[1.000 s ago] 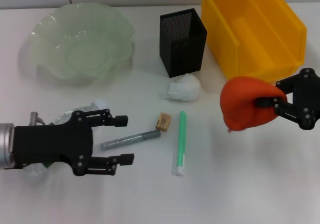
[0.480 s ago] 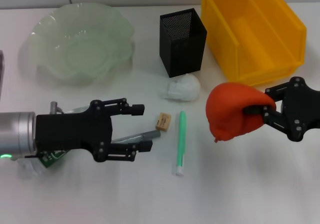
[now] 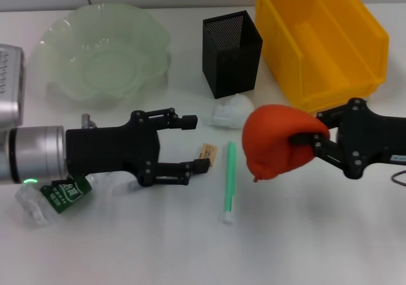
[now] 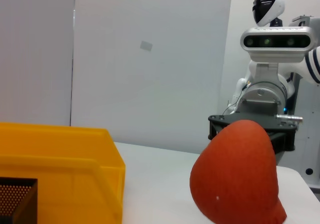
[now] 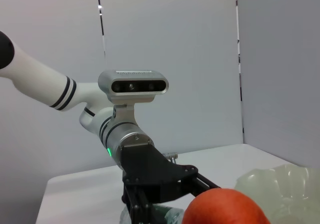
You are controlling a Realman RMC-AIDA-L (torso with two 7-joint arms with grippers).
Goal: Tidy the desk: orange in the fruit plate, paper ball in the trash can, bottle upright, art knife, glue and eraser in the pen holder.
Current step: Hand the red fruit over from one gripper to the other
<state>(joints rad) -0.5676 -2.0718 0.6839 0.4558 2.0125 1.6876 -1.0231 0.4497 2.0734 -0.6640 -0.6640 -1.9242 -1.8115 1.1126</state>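
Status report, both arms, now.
Right tool shut on orange, above desk. Left tool open, facing it. Fruit plate far left; pen holder behind.

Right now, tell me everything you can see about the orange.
The orange is a red-orange, matte, rounded fruit with a small knob pointing down toward the table. The right gripper is shut on its right side, holding it clear of the white table, beside the green glue and in front of the yellow trash can.
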